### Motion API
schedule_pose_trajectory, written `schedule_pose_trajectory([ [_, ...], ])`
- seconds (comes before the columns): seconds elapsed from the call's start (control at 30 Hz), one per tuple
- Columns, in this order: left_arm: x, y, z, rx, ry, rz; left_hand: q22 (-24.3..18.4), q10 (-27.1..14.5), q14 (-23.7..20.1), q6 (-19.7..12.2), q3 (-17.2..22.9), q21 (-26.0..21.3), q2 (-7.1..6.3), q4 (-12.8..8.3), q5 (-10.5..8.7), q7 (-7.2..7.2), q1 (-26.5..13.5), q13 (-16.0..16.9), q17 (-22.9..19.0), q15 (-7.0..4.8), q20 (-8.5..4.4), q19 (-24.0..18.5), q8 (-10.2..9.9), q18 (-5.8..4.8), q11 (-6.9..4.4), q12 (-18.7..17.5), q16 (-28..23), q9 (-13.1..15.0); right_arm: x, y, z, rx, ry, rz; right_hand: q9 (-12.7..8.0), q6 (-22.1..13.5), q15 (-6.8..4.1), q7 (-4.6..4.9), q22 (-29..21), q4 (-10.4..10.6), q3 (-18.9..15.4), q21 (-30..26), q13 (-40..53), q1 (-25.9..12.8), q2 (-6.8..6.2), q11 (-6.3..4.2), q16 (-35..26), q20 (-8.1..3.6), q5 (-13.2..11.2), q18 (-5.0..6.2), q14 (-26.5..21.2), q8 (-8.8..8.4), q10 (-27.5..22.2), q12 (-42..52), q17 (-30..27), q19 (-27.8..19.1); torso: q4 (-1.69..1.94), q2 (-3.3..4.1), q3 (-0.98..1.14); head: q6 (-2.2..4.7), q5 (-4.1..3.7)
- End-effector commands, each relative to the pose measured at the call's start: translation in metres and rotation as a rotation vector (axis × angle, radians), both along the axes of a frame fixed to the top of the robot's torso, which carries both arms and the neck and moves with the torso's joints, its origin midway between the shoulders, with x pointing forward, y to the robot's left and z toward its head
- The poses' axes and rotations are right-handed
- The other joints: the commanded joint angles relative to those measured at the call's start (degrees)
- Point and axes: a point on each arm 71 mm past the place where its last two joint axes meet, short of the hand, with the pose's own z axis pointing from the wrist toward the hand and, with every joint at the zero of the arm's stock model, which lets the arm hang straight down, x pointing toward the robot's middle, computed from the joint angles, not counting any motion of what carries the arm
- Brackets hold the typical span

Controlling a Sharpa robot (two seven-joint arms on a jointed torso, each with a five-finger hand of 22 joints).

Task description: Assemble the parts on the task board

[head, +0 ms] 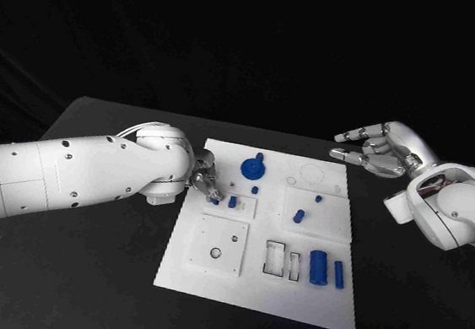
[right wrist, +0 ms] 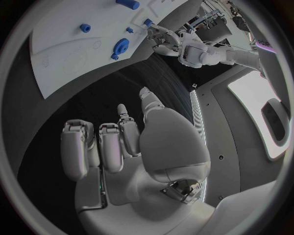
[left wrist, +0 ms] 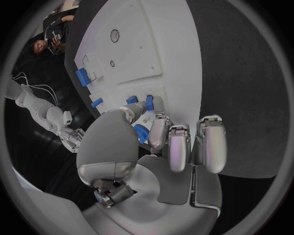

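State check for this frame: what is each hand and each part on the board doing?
Left hand: fingertips at a small blue part on the board's left side; grip cannot be told.
Right hand: off the board, holding nothing, fingers apart.
Blue disc: on the board, untouched.
Blue cylinder: lying flat, untouched.

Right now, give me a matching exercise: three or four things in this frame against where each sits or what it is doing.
Things:
1. left hand
2. right hand
3. blue gear-shaped part
4. large blue cylinder

Places or states:
A. lies in the task board's near right part
B. hovers off the board's far right corner, holding nothing
C. fingers at small blue parts by the board's left edge
D. sits near the board's far edge

Pairs: 1-C, 2-B, 3-D, 4-A
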Motion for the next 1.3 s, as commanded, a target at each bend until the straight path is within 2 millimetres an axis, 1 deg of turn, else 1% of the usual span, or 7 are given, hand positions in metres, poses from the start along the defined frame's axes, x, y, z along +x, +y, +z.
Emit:
schedule_pose_trajectory([
  [0.03, -0.0025, -0.0011, -0.0043, 0.011, 0.023, 0.004, 8.73, 0.45, 6.14, 0.48, -0.41, 0.34, -0.07, 0.22, 0.19, -0.11, -0.75, 0.14, 15.08, -0.39, -0.49, 4.02, -0.35, -1.06, -0.17, 0.4, 0.18, 0.05, -0.0006, 0.0021, -0.0005, -0.008, 0.001, 0.017, 0.08, 0.17, 0.14, -0.22, 0.37, -0.08, -0.34, -0.3, 5.76, 0.01, 0.39, 0.02, -0.2, 0.1, 0.2, 1.01, 3.91, 0.02, -0.35, -0.16, 5.83, -0.41, -0.03, 0.03, 0.02, 0.03, -0.02],
  [0.4, -0.0024, -0.0024, -0.0044, 0.015, 0.024, 0.006, 9.12, 0.81, 6.14, 0.92, -1.21, 0.61, -0.22, 1.1, 0.2, -0.16, -1.9, 0.79, 15.08, -0.41, -0.52, 4.14, -0.45, -1.15, -0.2, 0.9, 0.18, 0.03, -0.0005, 0.0025, -0.0006, -0.009, 0.001, 0.018, 0.08, 0.17, 0.14, -0.22, 0.37, -0.08, -0.34, -0.3, 5.76, 0.01, 0.39, 0.02, -0.2, 0.1, 0.2, 1.01, 3.91, 0.02, -0.35, -0.16, 5.83, -0.41, 0.06, 0.0, -0.05, -0.1, -0.03],
  [0.6, -0.0023, -0.0022, -0.0043, 0.016, 0.023, 0.01, 9.36, 1.02, 6.14, 1.33, -2.72, 0.77, -0.79, 2.11, 0.17, -0.2, -3.02, 1.15, 15.08, -0.43, -0.53, 4.2, -0.52, -1.19, -0.23, 1.13, 0.18, 0.04, -0.0005, 0.0028, -0.0006, -0.009, 0.002, 0.019, 0.08, 0.16, 0.13, -0.22, 0.4, -0.09, -0.38, -0.29, 5.77, 0.05, 0.41, 0.01, -0.2, 0.09, 0.27, 1.0, 3.92, 0.02, -0.34, -0.14, 5.84, -0.39, 0.03, -0.01, -0.08, -0.09, -0.06],
  [0.9, -0.002, -0.0012, -0.0045, 0.021, 0.023, 0.019, 9.75, 1.27, 6.14, 1.83, -6.59, 1.01, -0.89, 4.11, 0.21, -0.23, -3.7, 1.71, 15.08, -0.46, -0.55, 4.29, -0.72, -1.27, -0.25, 1.41, 0.18, 0.07, -0.0002, 0.0034, -0.0009, -0.009, 0.002, 0.023, 0.08, 0.16, 0.13, -0.22, 0.36, -0.07, -0.4, -0.32, 5.73, 0.05, 0.42, 0.01, -0.23, 0.09, 0.3, 1.01, 3.91, 0.01, -0.36, -0.19, 5.79, -0.4, 0.03, -0.06, -0.08, -0.34, -0.06],
  [1.0, -0.002, -0.001, -0.0046, 0.022, 0.025, 0.02, 9.79, 1.3, 6.14, 1.94, -7.91, 1.04, -0.81, 4.72, 0.22, -0.23, -3.64, 1.8, 15.08, -0.45, -0.55, 4.3, -0.77, -1.28, -0.25, 1.42, 0.18, 0.09, -0.0001, 0.0037, -0.001, -0.009, 0.003, 0.025, 0.08, 0.16, 0.13, -0.22, 0.36, -0.07, -0.4, -0.32, 5.73, 0.05, 0.42, 0.01, -0.23, 0.09, 0.3, 1.01, 3.91, 0.01, -0.36, -0.19, 5.79, -0.4, 0.05, -0.02, -0.07, -0.29, -0.15],
  [1.23, -0.0017, -0.0006, -0.0044, 0.019, 0.022, 0.025, 9.84, 1.38, 6.14, 2.15, -11.25, 1.03, -0.32, 5.62, 0.27, -0.21, -3.62, 2.02, 15.08, -0.43, -0.54, 4.3, -0.88, -1.28, -0.23, 1.46, 0.18, 0.15, 0.0, 0.0039, -0.0011, -0.009, 0.003, 0.026, 0.08, 0.16, 0.13, -0.22, 0.36, -0.07, -0.4, -0.32, 5.73, 0.05, 0.42, 0.01, -0.23, 0.09, 0.3, 1.01, 3.91, 0.01, -0.36, -0.19, 5.79, -0.4, 0.05, 0.0, -0.07, -0.21, -0.11],
  [1.3, -0.0015, -0.0005, -0.0042, 0.017, 0.02, 0.028, 9.88, 1.4, 6.14, 2.26, -13.12, 1.05, 0.11, 5.69, 0.31, -0.19, -4.09, 2.09, 15.08, -0.41, -0.52, 4.3, -0.94, -1.29, -0.22, 1.45, 0.18, 0.15, 0.0001, 0.0038, -0.0011, -0.009, 0.003, 0.026, 0.08, 0.15, 0.13, -0.22, 0.33, -0.05, -0.44, -0.34, 5.72, 0.02, 0.42, 0.02, -0.24, 0.09, 0.33, 1.01, 3.91, 0.01, -0.36, -0.19, 5.78, -0.41, 0.04, 0.0, -0.07, -0.17, -0.12],
])
